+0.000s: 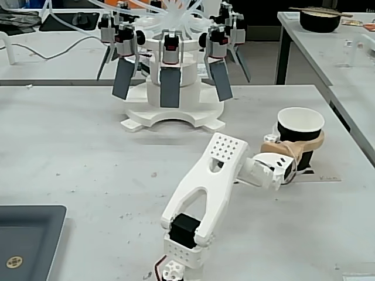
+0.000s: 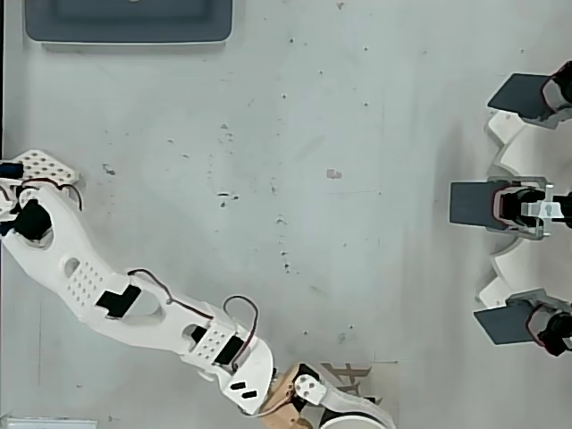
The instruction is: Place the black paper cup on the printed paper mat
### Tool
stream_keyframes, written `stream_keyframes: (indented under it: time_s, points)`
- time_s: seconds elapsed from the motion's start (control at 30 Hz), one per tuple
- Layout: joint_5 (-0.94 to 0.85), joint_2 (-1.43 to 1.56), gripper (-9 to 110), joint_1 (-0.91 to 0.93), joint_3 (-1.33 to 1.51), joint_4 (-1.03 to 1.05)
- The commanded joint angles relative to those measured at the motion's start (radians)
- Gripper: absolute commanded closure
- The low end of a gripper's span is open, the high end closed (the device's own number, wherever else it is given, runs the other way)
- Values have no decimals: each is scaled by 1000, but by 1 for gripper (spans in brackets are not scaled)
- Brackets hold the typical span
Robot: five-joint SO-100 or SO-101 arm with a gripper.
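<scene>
Fixed view, left to right. A dark grey tray (image 1: pixel 26 237) sat at the desk's near left corner, clear of the work. A white multi-armed fixture (image 1: pixel 171 70) stood at the far edge, mid-desk. The white arm (image 1: pixel 205 187) reached from the near edge toward the right side of the desk.

At the right edge the gripper (image 1: pixel 296 153) had its tan fingers (image 1: pixel 304 142) wrapped around the black paper cup (image 1: pixel 300 136), closed on it just below the white rim. The cup stood upright. Its base was over the printed paper mat (image 1: pixel 319 175), a pale sheet lying flat near the desk's right edge; whether the base was touching the sheet could not be told.

The overhead view showed only the cup's rim (image 2: pixel 356 418) at the frame bottom, with the mat's dark print (image 2: pixel 350 375) just beside it.

Judgement: placing step, nearly done. The next move called for settling the cup, then parting the fingers gently and backing away without tipping it.
</scene>
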Motion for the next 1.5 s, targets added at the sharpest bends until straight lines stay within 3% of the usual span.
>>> stream_keyframes:
  time_s: [0.0, 0.43, 0.83, 1.47]
  points:
    - [8, 15, 89, 8, -43, -12]
    - [14, 55, 67, 15, -18, -25]
    - [-2, 242, 49, 41, 204, -74]
    - [-9, 707, 47, 46, 842, -250]
